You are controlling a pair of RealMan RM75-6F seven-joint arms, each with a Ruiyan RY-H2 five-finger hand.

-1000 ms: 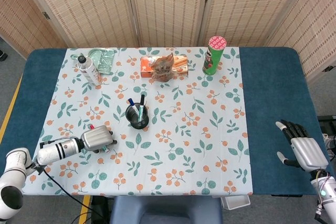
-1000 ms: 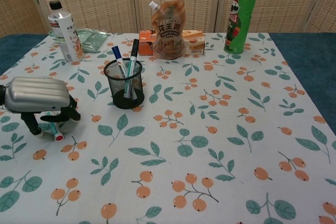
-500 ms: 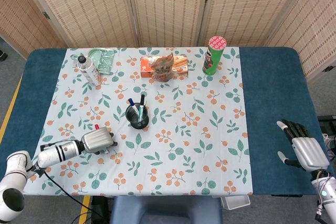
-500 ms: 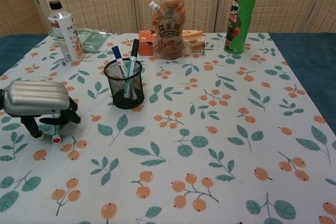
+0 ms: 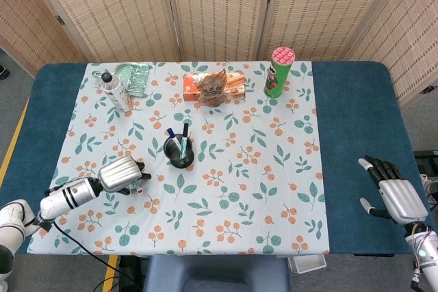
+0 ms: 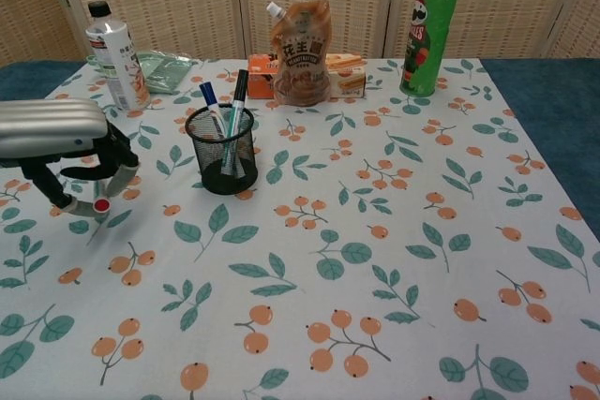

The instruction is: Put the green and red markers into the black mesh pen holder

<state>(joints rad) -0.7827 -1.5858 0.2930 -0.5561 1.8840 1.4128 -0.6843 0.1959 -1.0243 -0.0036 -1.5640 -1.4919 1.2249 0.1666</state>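
Observation:
The black mesh pen holder (image 5: 179,152) (image 6: 222,151) stands left of the cloth's middle, with a blue-capped marker (image 6: 210,98) and a dark-capped marker with a greenish barrel (image 6: 238,97) upright in it. My left hand (image 5: 122,174) (image 6: 62,142) hovers above the cloth to the left of the holder. Its fingers hold a red-capped marker (image 6: 99,205) (image 5: 139,188), whose red end pokes out below them. My right hand (image 5: 393,195) lies open with fingers spread over the blue table at the far right; the chest view does not show it.
Along the back stand a white bottle (image 5: 115,90) (image 6: 112,44), a green packet (image 5: 135,76) (image 6: 164,68), a brown snack pouch (image 5: 212,87) (image 6: 302,53) in front of an orange box (image 5: 237,81) (image 6: 349,66), and a green crisp can (image 5: 278,72) (image 6: 427,35).
My left hand has closed on the red-capped marker and risen off the cloth with it. The right hand has stayed put.

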